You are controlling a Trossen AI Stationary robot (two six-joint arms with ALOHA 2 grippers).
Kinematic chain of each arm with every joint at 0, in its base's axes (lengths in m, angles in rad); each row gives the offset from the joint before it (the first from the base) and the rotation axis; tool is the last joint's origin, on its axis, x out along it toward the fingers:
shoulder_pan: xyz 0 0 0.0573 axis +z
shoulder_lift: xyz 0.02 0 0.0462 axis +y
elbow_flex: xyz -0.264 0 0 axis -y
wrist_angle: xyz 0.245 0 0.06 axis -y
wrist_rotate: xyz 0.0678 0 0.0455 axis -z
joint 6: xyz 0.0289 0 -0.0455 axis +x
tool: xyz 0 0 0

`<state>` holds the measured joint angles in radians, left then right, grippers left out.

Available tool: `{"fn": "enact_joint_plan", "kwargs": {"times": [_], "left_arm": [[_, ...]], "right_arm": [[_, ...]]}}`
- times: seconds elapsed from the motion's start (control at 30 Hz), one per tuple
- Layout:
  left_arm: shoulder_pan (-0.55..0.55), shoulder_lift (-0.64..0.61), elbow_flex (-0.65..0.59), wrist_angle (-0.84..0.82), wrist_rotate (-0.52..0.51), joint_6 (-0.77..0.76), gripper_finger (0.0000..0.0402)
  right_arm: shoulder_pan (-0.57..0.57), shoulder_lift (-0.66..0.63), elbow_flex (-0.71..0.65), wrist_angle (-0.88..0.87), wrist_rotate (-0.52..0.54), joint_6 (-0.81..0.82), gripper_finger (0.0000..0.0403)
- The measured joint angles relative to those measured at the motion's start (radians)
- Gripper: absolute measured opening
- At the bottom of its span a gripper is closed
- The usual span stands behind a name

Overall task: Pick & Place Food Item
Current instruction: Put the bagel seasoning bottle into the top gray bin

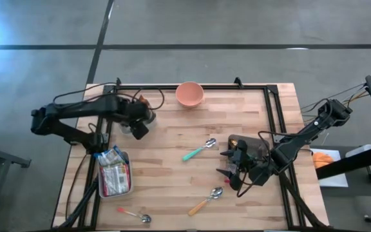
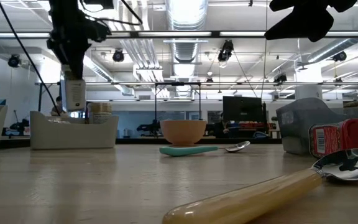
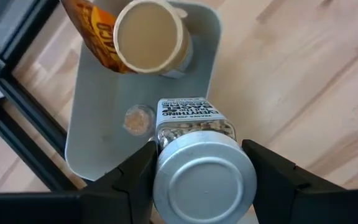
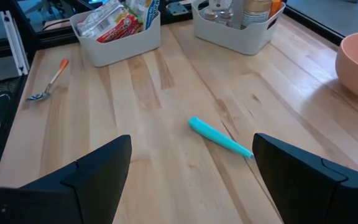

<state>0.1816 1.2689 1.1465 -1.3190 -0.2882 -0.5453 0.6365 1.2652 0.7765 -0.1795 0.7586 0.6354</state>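
My left gripper (image 1: 137, 124) is shut on a small jar (image 3: 188, 115) with a silver lid and a white label, at the table's far left. The jar (image 2: 74, 93) hangs just over a pale grey bin (image 3: 98, 93). In that bin stand an orange taco packet and a small round-topped item (image 3: 137, 119). My right gripper (image 1: 232, 169) is open above the table's right half with nothing between its fingers. In the right wrist view a teal spoon's handle (image 4: 219, 138) lies on the wood beyond the right gripper (image 4: 191, 146). My left gripper pinches the jar at its top, on the two sides of the silver lid (image 3: 204, 180), between its two fingers (image 3: 135, 180). The fingers come from above and point steeply down. The jar hangs upright below them, clear of the bin (image 2: 73, 130).
A second bin (image 1: 114, 173) full of packets stands at the near left. A pink bowl (image 1: 189, 93) sits at the far edge. Three spoons lie on the wood: teal (image 1: 198, 151), yellow-handled (image 1: 205, 202), orange-handled (image 1: 133, 214). A grey bin (image 2: 303, 127) and red-labelled can (image 2: 340, 137) lie by my right gripper.
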Motion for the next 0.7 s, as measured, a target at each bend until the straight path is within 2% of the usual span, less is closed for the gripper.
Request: {"fn": "enact_joint_plan", "kwargs": {"times": [0.3, 0.7], "left_arm": [[0.089, 0.08, 0.0, 0.009, 0.011, 0.111, 0.0197], [0.148, 0.095, -0.002, 0.08, 0.046, 0.235, 0.0197]], "right_arm": [[0.0, 0.0, -0.01, -0.004, -0.001, -0.004, 0.0334], [-0.001, 0.0, -0.018, -0.004, -0.002, -0.011, 0.0334]]}}
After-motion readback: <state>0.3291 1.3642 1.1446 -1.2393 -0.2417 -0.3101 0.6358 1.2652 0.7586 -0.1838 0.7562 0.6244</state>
